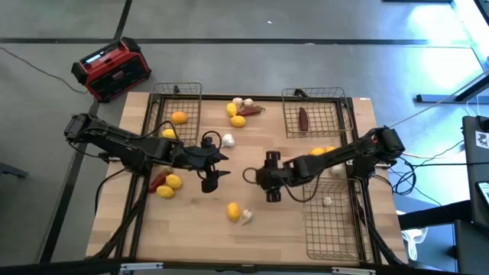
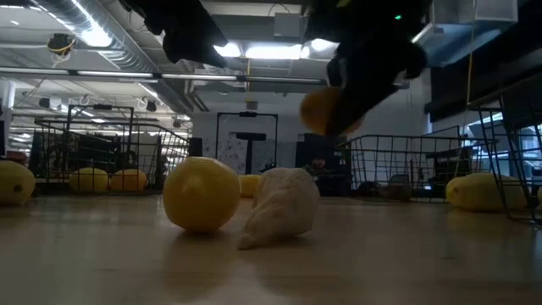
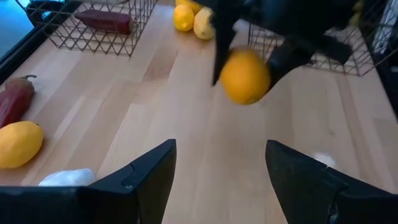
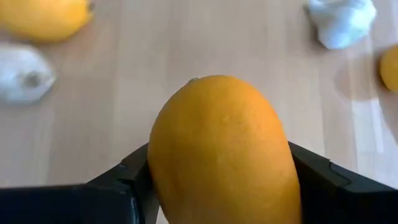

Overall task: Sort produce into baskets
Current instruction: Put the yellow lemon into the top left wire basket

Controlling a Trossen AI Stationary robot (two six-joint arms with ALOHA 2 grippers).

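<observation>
I have the right end effector [image 4: 217, 180] clamped on an orange fruit [image 4: 221, 155], lifted clear of the desk [image 1: 252, 221] near centre for a handover, while the left end effector [image 1: 210, 179] waits with fingers apart, empty.

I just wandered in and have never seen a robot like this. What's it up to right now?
It is sorting produce into wire baskets. The right gripper is holding an orange fruit above the middle of the table. The left gripper hovers open and empty beside it. One basket already holds a dark red piece, while lemons and garlic bulbs remain loose on the wood.
</observation>
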